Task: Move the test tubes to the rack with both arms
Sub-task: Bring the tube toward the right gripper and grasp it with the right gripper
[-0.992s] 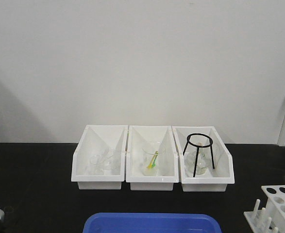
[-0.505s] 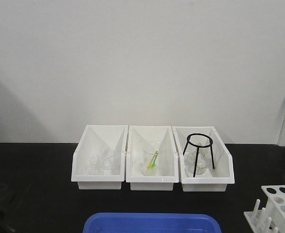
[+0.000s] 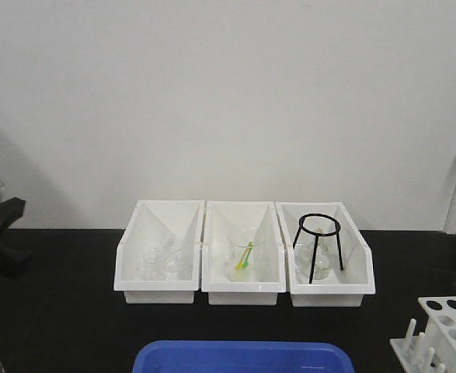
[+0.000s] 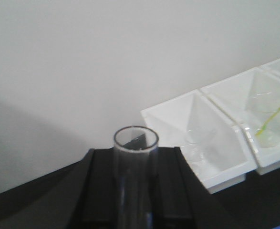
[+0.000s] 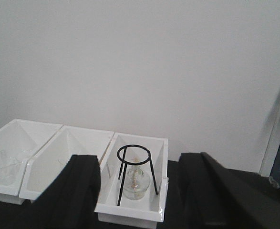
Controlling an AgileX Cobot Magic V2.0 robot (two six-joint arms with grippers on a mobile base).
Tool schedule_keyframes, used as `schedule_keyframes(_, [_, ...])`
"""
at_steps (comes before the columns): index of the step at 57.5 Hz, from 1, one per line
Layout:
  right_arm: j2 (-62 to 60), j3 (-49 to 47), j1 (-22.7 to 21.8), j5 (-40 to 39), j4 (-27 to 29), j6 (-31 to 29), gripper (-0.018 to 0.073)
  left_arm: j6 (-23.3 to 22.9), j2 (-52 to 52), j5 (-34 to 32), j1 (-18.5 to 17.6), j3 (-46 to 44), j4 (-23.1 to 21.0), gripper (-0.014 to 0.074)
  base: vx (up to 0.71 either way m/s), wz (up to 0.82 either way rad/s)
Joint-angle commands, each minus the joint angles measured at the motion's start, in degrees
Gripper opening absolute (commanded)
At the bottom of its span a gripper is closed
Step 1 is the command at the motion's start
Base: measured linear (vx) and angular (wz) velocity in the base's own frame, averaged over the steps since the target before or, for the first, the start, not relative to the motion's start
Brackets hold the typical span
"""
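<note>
Left gripper (image 4: 135, 202) clamps an upright test tube (image 4: 131, 167), rim up; the rack (image 3: 445, 320) sits well off to its right, nearer the right gripper (image 5: 139, 164); that one gapes wide, empty.

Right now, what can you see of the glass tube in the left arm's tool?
The test tube is slender clear glass with a round open rim on top. It stands roughly upright, clamped between the black fingers of the left tool, left of the white bins. It looks empty; its lower end shows below the fingers.
</note>
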Motion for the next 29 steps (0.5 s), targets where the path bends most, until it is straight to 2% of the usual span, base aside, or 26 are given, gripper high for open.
schedule_keyframes(1, [1.57,-2.06,-0.16,-1.62,2.16,-0.3,0.0423,-0.54,-1.25,-4.68,-4.69,-2.54,-0.47,-0.002,0.0,0.0])
schedule_keyframes(8, [4.86,-2.06,0.03,1.23,5.54,-1.37,0.0423,-0.77,-0.39,-6.82,-10.68,-2.54,-0.47,-0.002,0.0,0.0])
schedule_keyframes(12, [6.98,-2.06,1.41,1.65,7.36,-3.49,0.0423,-3.05,0.58,-7.97,-13.62,-2.54,-0.47,-0.002,0.0,0.0])
schedule_keyframes(18, [10.27,-2.06,6.15,0.94,9.97,-7.07,0.0423,-6.85,2.39,-9.65,-17.24,-2.54,-0.47,-0.002,0.0,0.0])
schedule_keyframes(29, [16.71,-2.06,18.68,-4.05,13.42,-9.95,0.0423,-14.68,4.35,-13.25,-23.51,-2.54,-0.47,-0.002,0.0,0.0])
